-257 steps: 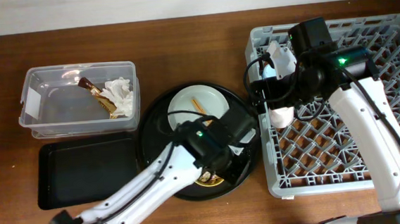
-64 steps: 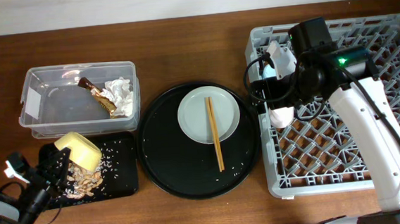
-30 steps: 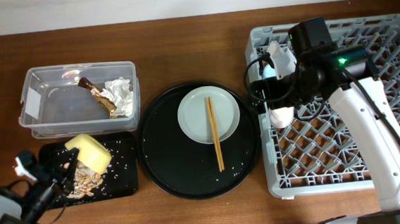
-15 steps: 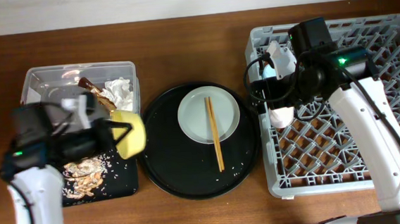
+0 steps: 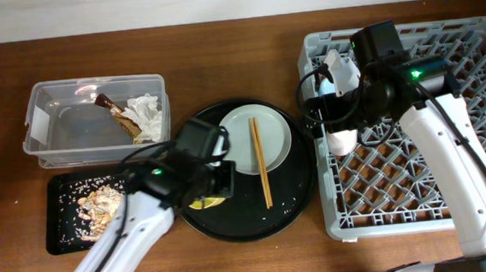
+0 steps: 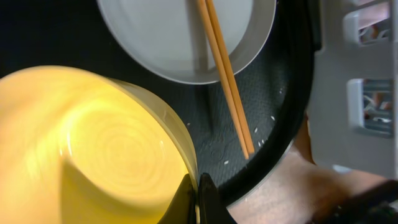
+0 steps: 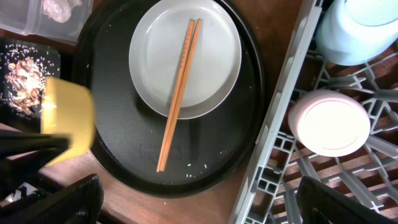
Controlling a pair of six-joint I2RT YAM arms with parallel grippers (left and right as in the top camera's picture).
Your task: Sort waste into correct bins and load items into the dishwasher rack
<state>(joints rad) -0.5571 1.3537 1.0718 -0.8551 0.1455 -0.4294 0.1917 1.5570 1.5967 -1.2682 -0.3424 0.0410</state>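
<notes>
Grey lattice plastic forms the dishwasher rack [image 5: 384,186]. The right gripper [image 7: 199,183] hangs over its left edge with its fingers spread wide and nothing between them. Any item carried in from the left has to pass this arm, so a collision there is the main hazard.

The round black tray [image 5: 290,193] lies just left of the rack. Loose grains are scattered on it and may be overlooked.

The clear tub [image 5: 71,131] holds the tissue [image 5: 147,113] and the wrapper [image 5: 117,115]. The shallow black tray [image 5: 61,234] holds the food scraps [image 5: 93,206].

The plate [image 5: 275,134] sits on the round tray. The yellow bowl [image 6: 87,143] is beside it, tipped on edge, and the left gripper [image 6: 198,193] is pinched on its rim alone. So thin a hold lets the bowl swing or slip. Whether it touches the tray cannot be told.

The pink cup [image 7: 323,127] and the light-blue cup [image 7: 360,25] are already in the rack and could be knocked by an arriving bowl.

The chopsticks [image 5: 261,165] lie across the plate, overhang its rim, and would roll off if nudged.
</notes>
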